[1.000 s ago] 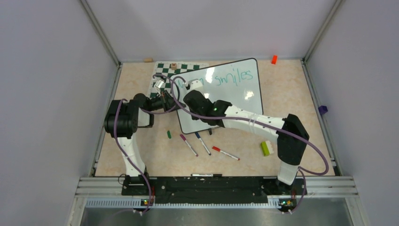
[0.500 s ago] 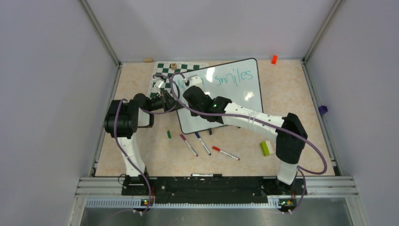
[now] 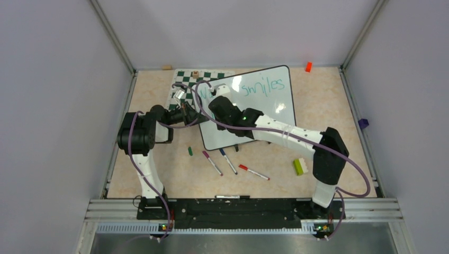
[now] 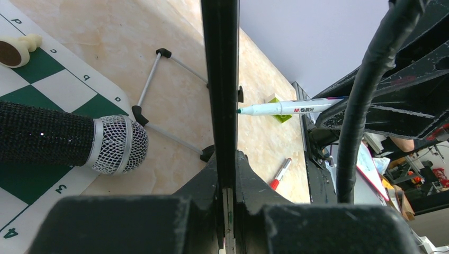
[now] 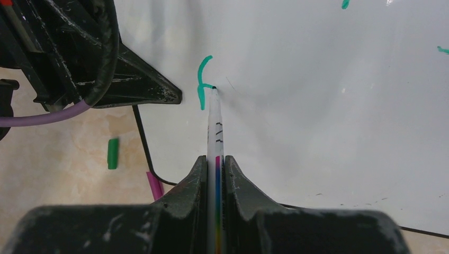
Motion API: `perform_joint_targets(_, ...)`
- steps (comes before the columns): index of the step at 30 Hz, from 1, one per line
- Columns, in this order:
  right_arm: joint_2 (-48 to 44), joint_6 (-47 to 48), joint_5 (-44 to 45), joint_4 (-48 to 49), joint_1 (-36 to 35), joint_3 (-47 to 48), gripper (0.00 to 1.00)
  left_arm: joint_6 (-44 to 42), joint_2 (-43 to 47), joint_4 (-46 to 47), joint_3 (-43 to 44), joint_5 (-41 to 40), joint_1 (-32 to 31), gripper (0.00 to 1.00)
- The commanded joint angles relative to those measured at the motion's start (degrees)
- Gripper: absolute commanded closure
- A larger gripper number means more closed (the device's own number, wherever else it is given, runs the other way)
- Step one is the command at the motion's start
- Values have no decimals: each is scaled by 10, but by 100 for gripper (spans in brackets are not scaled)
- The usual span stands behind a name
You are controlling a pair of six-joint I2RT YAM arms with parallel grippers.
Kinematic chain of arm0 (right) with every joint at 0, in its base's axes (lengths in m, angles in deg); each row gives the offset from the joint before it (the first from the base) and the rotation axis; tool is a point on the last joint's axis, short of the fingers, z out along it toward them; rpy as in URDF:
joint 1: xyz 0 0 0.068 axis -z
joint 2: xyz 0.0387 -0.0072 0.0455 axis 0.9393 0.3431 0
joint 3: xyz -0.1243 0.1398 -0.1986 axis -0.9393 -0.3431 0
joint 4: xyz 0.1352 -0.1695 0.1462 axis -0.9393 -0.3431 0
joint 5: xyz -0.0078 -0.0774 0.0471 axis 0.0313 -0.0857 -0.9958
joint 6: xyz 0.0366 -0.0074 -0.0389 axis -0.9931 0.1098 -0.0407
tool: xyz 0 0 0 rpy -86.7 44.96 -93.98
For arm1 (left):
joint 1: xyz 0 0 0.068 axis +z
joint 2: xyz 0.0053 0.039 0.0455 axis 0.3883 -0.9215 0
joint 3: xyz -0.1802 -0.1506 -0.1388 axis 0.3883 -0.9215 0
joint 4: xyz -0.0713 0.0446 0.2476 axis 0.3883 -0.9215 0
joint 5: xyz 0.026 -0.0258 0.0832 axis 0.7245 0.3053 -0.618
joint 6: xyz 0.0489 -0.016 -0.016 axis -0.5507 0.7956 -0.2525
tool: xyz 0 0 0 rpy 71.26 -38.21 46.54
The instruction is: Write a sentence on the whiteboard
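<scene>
L gripper [image 4: 225, 165] is clamped on the whiteboard [image 3: 267, 108] at its left rim. The board sits tilted at the far middle of the table, one corner over the chess mat [image 3: 185, 79]. R gripper [image 5: 215, 161] is closed tight on a teal marker [image 5: 216, 124], tip touching the board at a fresh stroke [image 5: 202, 84] starting line 2.

Risks, imo: too much tip pressure could pivot the board in L's grip and skew the letter, and the purple cable [image 3: 200, 100] could smear wet ink.

Readable: the sentence [image 3: 263, 86] shows "smiles", w/ the first word mostly hidden by the arm. Marker barrel says "M&G". Mat edge shows 3 and 4.
</scene>
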Motion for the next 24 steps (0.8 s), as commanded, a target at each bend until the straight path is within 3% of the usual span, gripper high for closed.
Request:
perform_joint_targets(1, -22, -4, 44, -11, 20, -19, 100, -27, 0, 63, 12, -20, 6, 100)
perform_joint_targets(15, -38, -18, -13, -14, 19, -57, 100, -28, 0, 63, 12, -20, 6, 100)
perform_joint_targets(24, -50, -1, -26, -17, 20, 8, 100, -28, 0, 63, 12, -19, 6, 100)
